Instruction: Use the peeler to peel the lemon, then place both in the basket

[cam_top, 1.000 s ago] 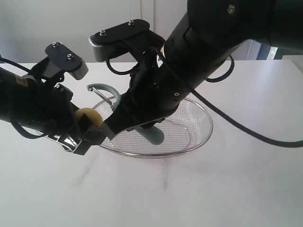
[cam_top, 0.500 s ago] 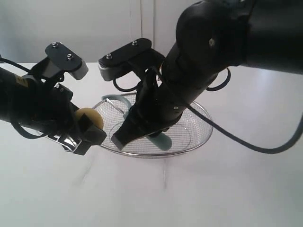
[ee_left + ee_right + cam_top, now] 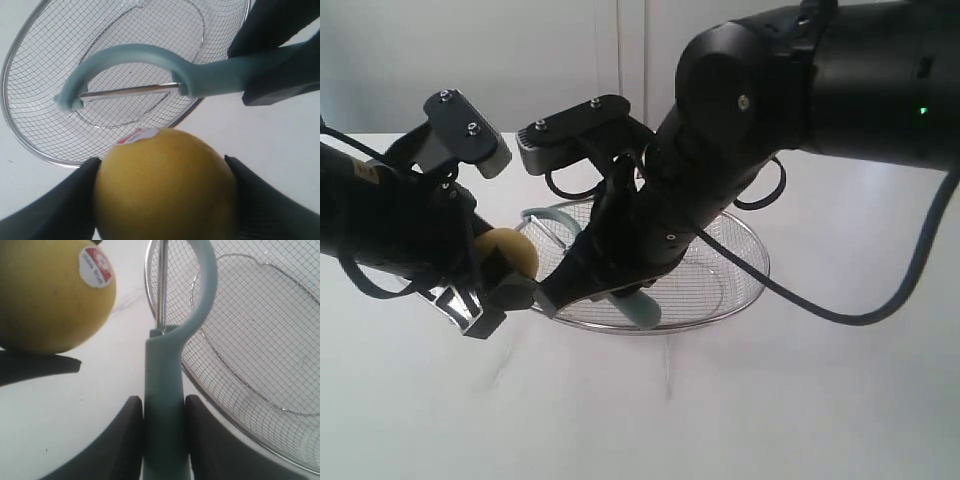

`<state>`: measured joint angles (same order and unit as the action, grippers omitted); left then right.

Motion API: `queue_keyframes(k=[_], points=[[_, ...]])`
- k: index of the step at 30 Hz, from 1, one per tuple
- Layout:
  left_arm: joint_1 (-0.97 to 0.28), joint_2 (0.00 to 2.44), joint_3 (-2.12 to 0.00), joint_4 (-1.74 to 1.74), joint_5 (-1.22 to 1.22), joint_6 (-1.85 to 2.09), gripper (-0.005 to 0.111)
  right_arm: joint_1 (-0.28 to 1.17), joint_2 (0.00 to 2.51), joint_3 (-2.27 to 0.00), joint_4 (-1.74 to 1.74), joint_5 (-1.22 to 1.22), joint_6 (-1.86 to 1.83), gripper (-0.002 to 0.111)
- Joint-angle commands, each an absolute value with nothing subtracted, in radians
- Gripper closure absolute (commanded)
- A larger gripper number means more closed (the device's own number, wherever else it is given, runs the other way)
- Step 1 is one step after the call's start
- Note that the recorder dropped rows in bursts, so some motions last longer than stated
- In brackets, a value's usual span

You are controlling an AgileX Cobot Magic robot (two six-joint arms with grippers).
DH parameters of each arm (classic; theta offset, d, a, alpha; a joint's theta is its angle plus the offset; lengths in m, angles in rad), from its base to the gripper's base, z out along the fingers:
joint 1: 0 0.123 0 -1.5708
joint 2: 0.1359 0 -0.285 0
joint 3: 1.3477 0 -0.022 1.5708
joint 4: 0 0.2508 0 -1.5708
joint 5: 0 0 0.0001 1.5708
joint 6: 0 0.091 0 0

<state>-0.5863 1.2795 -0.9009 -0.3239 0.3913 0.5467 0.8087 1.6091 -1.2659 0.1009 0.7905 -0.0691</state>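
nearest me, my left gripper (image 3: 160, 200) clamped on both sides of the lemon (image 3: 510, 251), its sticker (image 3: 137, 135) toward the peeler (image 3: 210, 80), then my right gripper (image 3: 164, 440) pinching that peeler's teal handle, blade just beside the lemon, not touching, farthest the mesh basket (image 3: 761, 262) on the white table (image 3: 770, 400)

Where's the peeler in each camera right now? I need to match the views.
Exterior view: peeler sits centre-left, mostly hidden by the right arm.
Left wrist view: peeler spans the picture's upper half, beyond the lemon.
Right wrist view: peeler runs up the picture's middle.
Shared landmark: the wire basket behind it.
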Motion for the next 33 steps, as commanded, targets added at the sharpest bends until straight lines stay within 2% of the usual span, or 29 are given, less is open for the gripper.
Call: queue_keyframes(k=[1,10,25,33], points=[[-0.59,1.268,-0.908,-0.335,0.389,0.554,0.107,0.806,1.606,-1.263,0.118,0.78,-0.073,0.108],[-0.59,1.268,-0.908,-0.335,0.395,0.551,0.107,0.806,1.603,-1.263,0.171,0.78,-0.118,0.108],[-0.59,1.268,-0.908,-0.335,0.395,0.551,0.107,0.806,1.408,-1.265,0.133,0.844,-0.1,0.108],[-0.59,1.268,-0.908,-0.335,0.396,0.548,0.107,0.806,1.406,-1.265,0.108,0.851,-0.1,0.108]])
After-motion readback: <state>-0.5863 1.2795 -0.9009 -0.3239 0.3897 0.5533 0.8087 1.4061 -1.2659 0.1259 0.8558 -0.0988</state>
